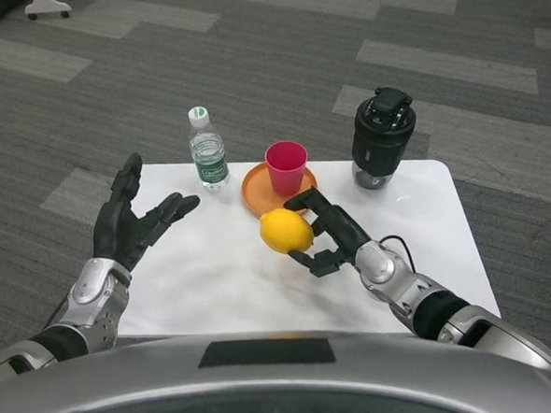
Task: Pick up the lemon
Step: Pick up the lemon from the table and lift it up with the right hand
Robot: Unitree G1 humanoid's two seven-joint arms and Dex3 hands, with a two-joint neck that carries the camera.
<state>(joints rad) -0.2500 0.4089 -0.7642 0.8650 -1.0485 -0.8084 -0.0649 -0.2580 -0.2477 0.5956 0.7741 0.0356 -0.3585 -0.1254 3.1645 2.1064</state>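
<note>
A yellow lemon (286, 230) sits near the middle of the white table (214, 276), just in front of the orange plate. My right hand (328, 233) is wrapped around its right side, fingers curling over the top and thumb underneath, touching it. Whether the lemon is lifted off the table I cannot tell. My left hand (131, 220) hovers over the table's left part, palm turned inward with fingers spread, holding nothing.
Behind the lemon an orange plate (255, 197) carries a pink cup (286, 167). A small water bottle (207, 150) stands at the back left, a black blender-like jar (381, 137) at the back right. Grey carpet surrounds the table.
</note>
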